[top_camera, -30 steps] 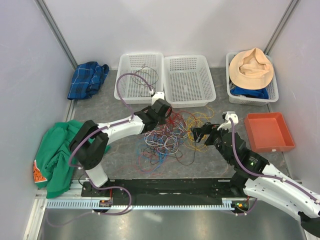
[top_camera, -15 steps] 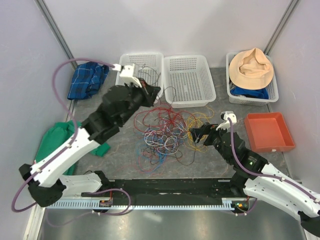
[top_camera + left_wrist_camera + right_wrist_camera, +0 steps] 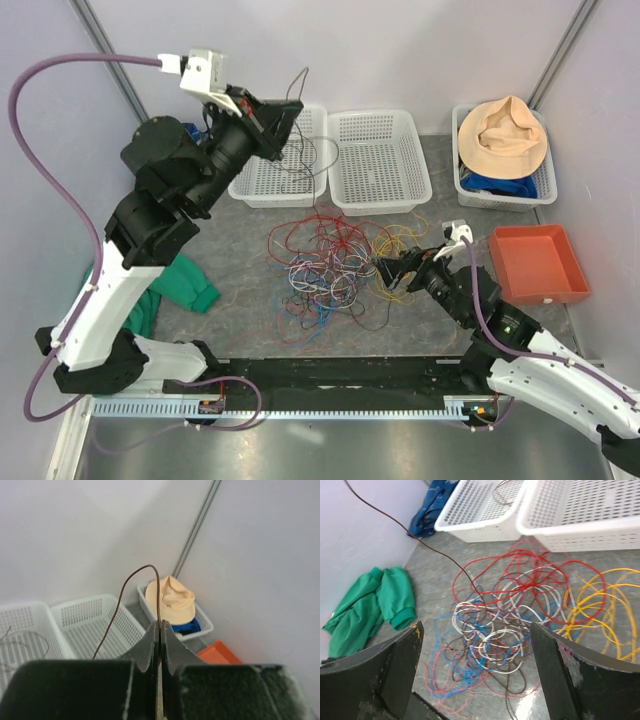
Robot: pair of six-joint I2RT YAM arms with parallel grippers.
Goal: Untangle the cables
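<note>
The cables [image 3: 335, 265] lie in a red, yellow, blue, white and brown tangle on the grey table [image 3: 230, 220]. One of them, a dark brown cable [image 3: 131, 587], is pinched in your left gripper [image 3: 159, 628], whose fingers are pressed together on it high above the surface. From that pinch the strand arches up and over, then runs down toward the heap; the right wrist view shows it crossing the tabletop to the tangle's left edge. Your left gripper hangs over the left white basket [image 3: 262, 175], well apart from the heap below. Your right gripper [image 3: 388, 270] hovers well above the table at the tangle's right side, beside the yellow loops, its fingers spread wide with the heap framed between them. Beyond stand a middle white basket [image 3: 378, 160], a third basket [image 3: 545, 188] carrying a tan hat [image 3: 508, 135], an orange tray [image 3: 535, 262] and a green cloth [image 3: 185, 285].
</note>
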